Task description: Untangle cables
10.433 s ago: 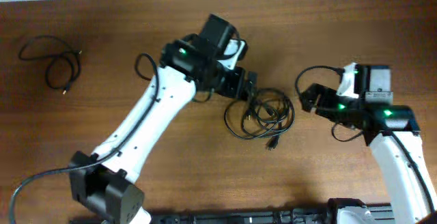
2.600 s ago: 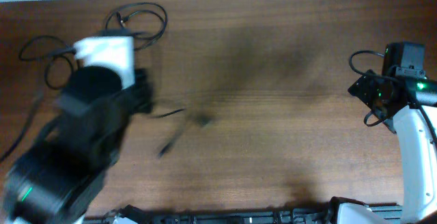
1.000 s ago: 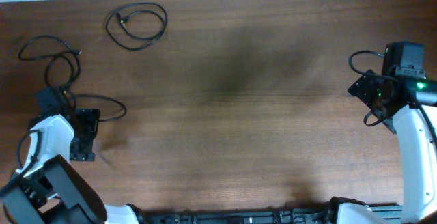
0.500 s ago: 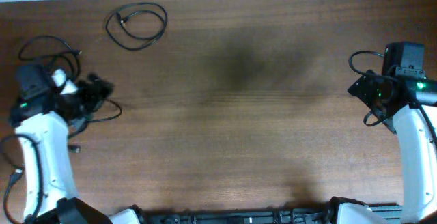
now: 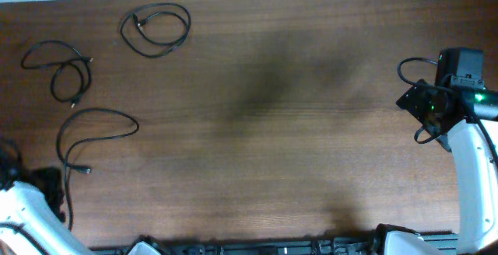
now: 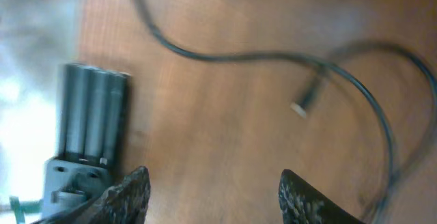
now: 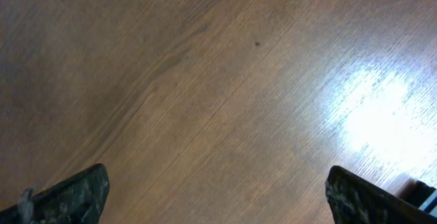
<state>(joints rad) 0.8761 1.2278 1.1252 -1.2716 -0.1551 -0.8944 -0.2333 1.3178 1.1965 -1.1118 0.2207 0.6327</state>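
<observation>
Black and thin, the crumpled cable [image 5: 56,72] lies by the left edge of the wooden counter [image 5: 280,130] toward the far left corner, the ring cable [image 5: 156,54] sits to its right along the far edge, and the long cable [image 5: 97,110] sprawls apart from both, nearer the near left corner. The left gripper [image 6: 215,197] hangs wide and empty there, with the long cable's plug end ahead of its tips. At the right edge, the right gripper [image 7: 218,200] is spread wide over bare wood, holding nothing.
</observation>
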